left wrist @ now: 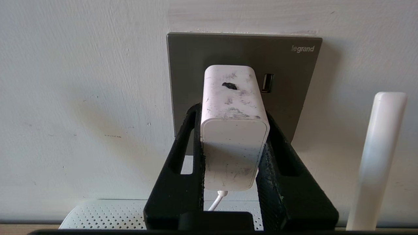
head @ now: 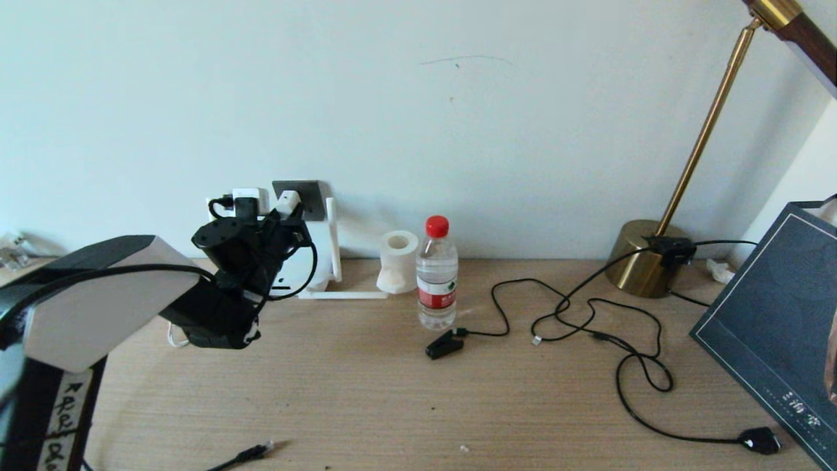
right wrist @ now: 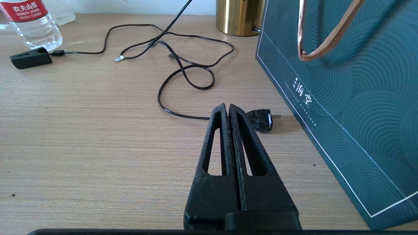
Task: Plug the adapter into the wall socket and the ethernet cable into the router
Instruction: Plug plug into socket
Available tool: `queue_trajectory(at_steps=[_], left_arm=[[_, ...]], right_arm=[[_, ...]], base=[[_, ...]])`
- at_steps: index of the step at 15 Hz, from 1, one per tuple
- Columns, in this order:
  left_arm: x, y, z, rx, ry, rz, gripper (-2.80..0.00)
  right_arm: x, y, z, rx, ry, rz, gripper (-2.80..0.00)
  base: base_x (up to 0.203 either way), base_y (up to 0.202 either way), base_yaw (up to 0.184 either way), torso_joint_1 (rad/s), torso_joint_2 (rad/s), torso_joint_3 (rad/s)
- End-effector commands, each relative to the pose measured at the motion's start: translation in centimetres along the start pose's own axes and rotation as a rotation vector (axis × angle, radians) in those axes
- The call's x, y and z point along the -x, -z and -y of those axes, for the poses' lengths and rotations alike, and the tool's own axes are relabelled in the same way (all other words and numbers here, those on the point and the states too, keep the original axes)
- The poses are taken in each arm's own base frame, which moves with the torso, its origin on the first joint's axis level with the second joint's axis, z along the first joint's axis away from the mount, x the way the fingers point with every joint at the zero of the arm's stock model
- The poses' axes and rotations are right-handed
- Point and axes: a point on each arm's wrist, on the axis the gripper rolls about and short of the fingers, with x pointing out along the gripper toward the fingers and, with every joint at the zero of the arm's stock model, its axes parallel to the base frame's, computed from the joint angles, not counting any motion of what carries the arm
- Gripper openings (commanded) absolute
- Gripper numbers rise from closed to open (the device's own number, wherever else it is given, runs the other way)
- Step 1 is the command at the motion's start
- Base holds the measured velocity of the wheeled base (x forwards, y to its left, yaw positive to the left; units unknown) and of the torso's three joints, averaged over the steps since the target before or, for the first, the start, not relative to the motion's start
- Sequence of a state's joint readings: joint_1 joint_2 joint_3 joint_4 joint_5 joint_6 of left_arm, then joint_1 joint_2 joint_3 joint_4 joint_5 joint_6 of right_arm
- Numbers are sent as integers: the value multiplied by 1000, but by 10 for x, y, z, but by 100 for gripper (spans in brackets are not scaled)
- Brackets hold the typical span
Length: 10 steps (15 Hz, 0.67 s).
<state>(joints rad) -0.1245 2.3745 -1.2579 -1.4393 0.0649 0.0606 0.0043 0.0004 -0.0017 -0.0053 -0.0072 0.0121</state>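
While left gripper [left wrist: 233, 143] fingers pinch the small white boxy adapter [left wrist: 232, 127] against the dark grey socket plate [left wrist: 287, 65], seating looks unfinished; black ethernet cable [head: 252, 453] lies unplugged on the bench; right gripper [right wrist: 228, 112] fingers pressed together, idle.

Even daylight, soft shadows on wall [left wrist: 98, 114]; near arm [head: 98, 307] blurred, edges slightly bowed.

Against the wall socket [left wrist: 287, 71]: adapter [left wrist: 232, 130], between left hand [left wrist: 230, 153] fingers. Below it, on the counter [head: 392, 392]: router [left wrist: 107, 213]. Right of router: paper roll [head: 397, 261], then water bottle [head: 437, 275]. Far right: lamp [head: 647, 258], bag [head: 778, 327].
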Motion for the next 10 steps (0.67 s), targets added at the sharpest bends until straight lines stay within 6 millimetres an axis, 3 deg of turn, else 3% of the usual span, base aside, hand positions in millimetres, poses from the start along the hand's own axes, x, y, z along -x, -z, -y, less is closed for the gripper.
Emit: queue_trajectory(at_steps=[1, 10], left_arm=[[-3, -2, 0, -1, -2, 19, -280], [-6, 3, -9, -8, -15, 22, -280]], right_arm=[[0, 0, 0, 0, 0, 1, -280], [0, 0, 0, 0, 0, 0, -280]], base=[[0, 0, 0, 0, 0, 0], [0, 0, 0, 0, 0, 0]])
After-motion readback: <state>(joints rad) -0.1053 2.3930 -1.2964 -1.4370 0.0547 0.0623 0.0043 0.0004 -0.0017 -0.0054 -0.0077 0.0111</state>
